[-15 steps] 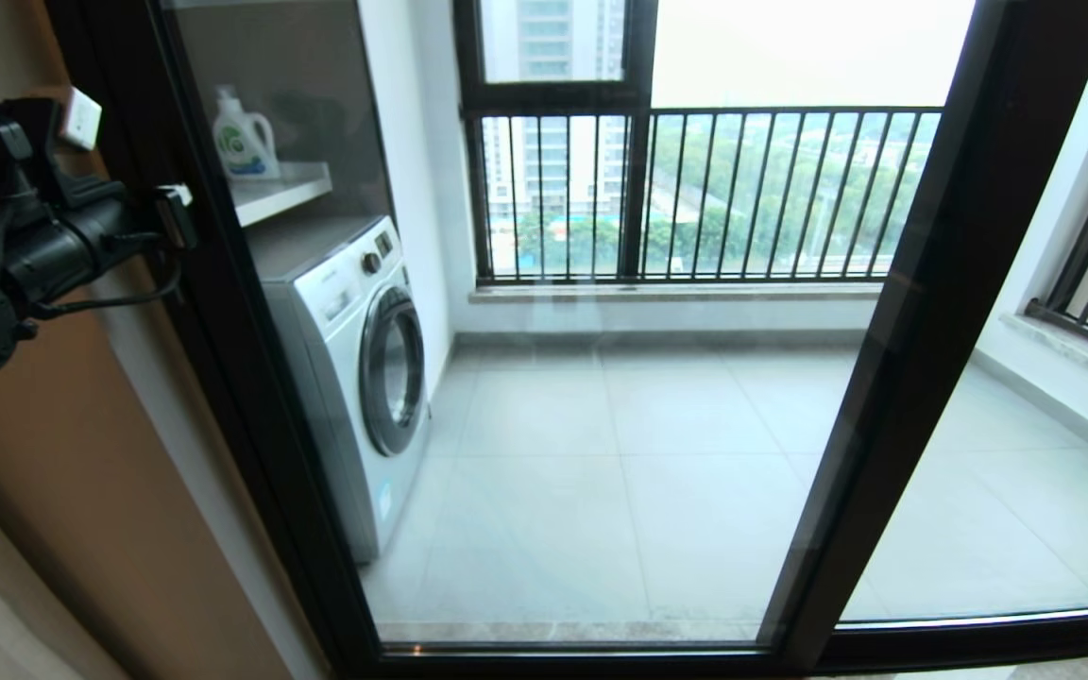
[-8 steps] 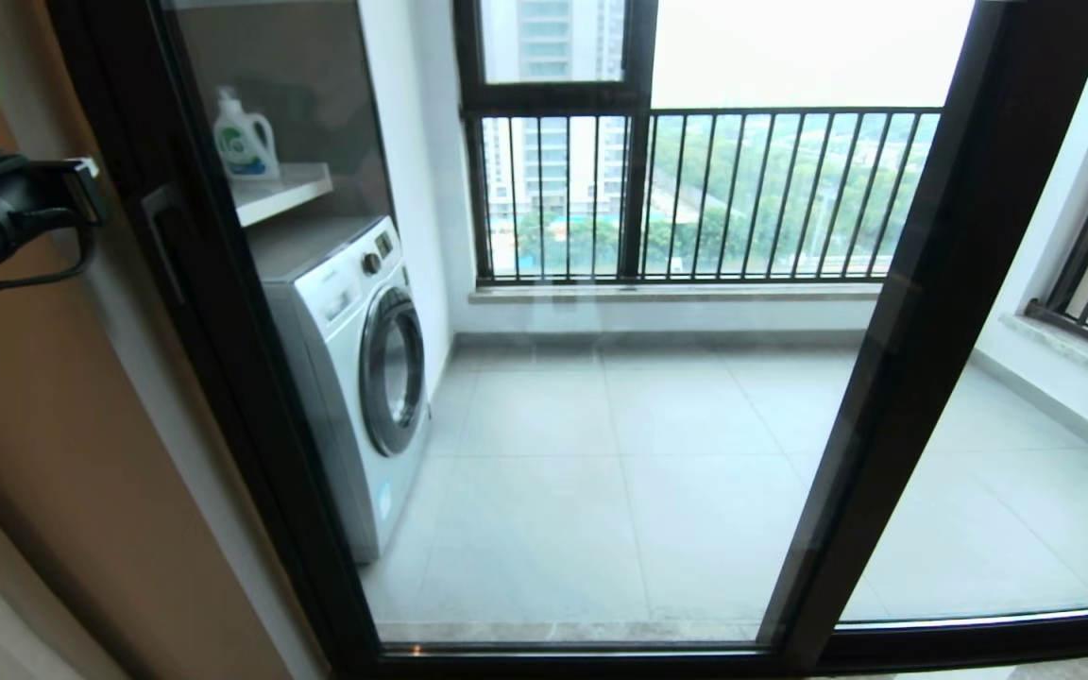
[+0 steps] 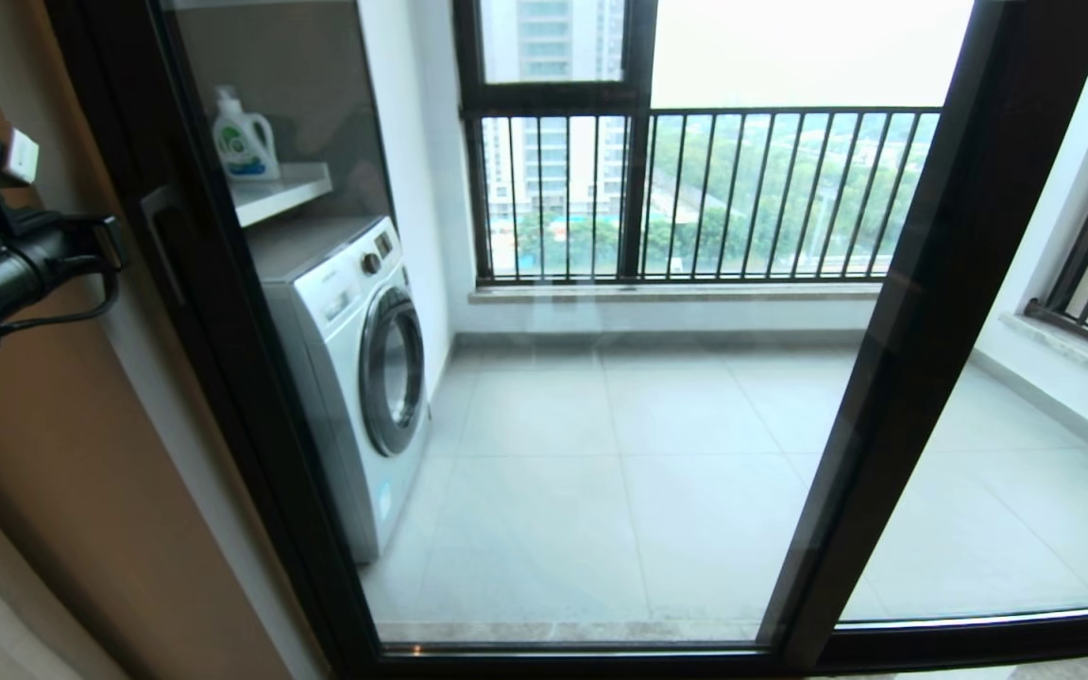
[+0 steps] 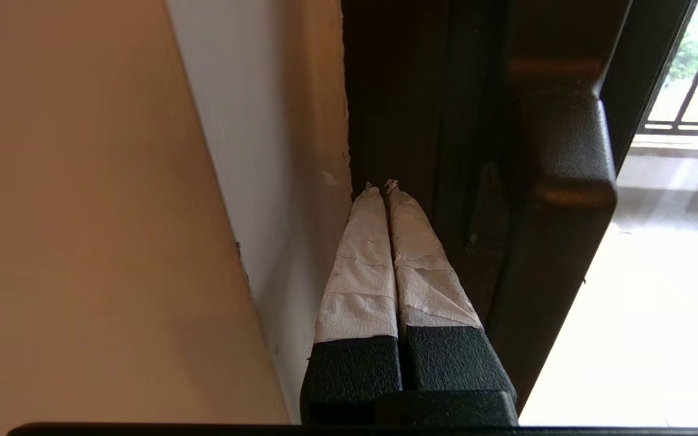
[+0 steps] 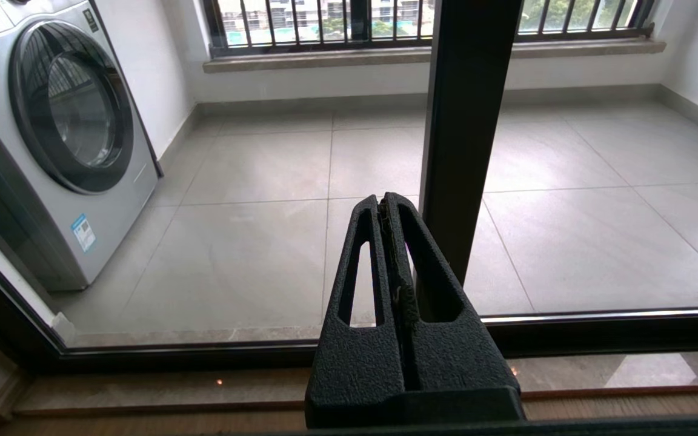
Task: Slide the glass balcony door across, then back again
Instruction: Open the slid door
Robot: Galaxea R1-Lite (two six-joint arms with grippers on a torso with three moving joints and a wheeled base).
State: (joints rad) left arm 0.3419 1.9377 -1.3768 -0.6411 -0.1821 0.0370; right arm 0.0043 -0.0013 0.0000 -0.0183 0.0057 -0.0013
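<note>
Left gripper point(image 4: 379, 186) has its taped fingers point(image 4: 361, 260) clenched on nothing, tips near the wall edge, just beside the glass balcony door point(image 3: 544, 397) frame and clear of the handle point(image 3: 159, 236). Door sits fully across against the left jamb. Looks like either pre-slide or finished; if sliding, it needs to hook that handle. Right gripper point(image 5: 387, 203) parked low, clenched too.

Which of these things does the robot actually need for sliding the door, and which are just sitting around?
Part of the job:
glass balcony door
its handle
left pincer, shut beside the handle

Just there:
washing machine
detergent bottle
window railing
right pincer, idle
</note>
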